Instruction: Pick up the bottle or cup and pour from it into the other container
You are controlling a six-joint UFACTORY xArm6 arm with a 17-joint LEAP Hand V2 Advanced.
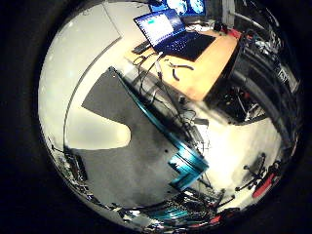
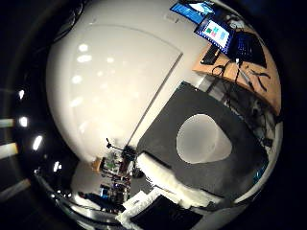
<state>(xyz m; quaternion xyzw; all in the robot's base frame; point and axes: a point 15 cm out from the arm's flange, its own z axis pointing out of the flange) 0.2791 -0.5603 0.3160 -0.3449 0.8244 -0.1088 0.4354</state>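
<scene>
The right thumb side palm view shows a dark grey table top (image 2: 240,158) with a pale rounded cup (image 2: 201,139) on it, seen from well away. White and black parts of my hand (image 2: 173,188) show at the edge of that view. The right little finger side palm view shows the same kind of dark grey top (image 1: 132,136) with the pale cup on it and a teal edge (image 1: 161,122). Whether the hand is open or shut is not visible.
A wooden desk (image 1: 210,63) with an open laptop (image 1: 166,29) and tools stands beyond the grey top; the desk (image 2: 245,67) and its screens also show in the right thumb side palm view. A white wall or ceiling (image 2: 106,86) fills much of that view. Clutter (image 2: 120,165) lies by the grey top.
</scene>
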